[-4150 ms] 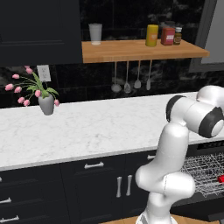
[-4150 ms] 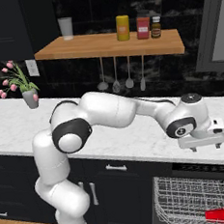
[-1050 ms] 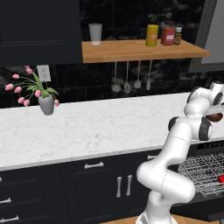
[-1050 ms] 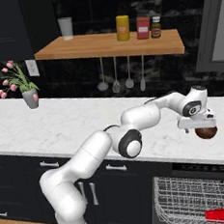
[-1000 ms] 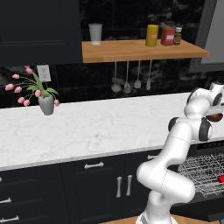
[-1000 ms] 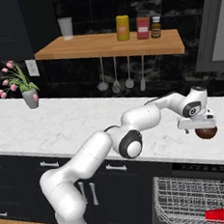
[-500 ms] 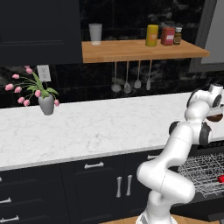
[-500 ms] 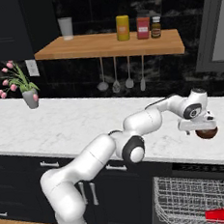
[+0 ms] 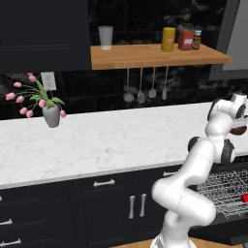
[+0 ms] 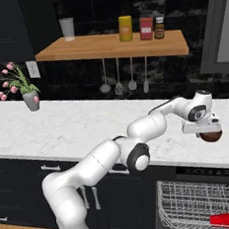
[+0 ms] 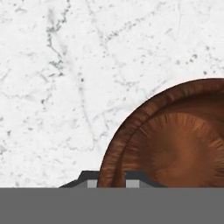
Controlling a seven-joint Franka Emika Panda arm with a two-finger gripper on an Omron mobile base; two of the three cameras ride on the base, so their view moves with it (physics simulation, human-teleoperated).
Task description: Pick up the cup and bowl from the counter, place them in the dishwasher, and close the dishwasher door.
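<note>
Over the right end of the white marble bench (image 10: 63,129), the white arm reaches out with its claw (image 10: 208,131) pointing down onto a brown wooden bowl (image 10: 211,136). A second ago the two fingers stood wide on either side of the bowl's rim; now they have drawn together, and the hand view shows the rim (image 11: 109,170) running down between the two dark fingertips (image 11: 89,183), one outside and one inside the wall. The claw looks pinched on the bowl's rim, though how firm the hold is cannot be told. The bowl looks to be on the bench or just above it, near the front edge; the arm has barely shifted meanwhile. Below and in front, the dishwasher (image 10: 204,207) is open, its grey wire rack (image 10: 194,205) pulled out, with a small red thing (image 10: 221,220) lying in it, probably the cup, though too small to be sure. With the pinch made, the bowl seems ready to be lifted and carried down to the rack; the dishwasher door would then remain to be shut. A rim hold on a round bowl may let it tilt or slip.
</note>
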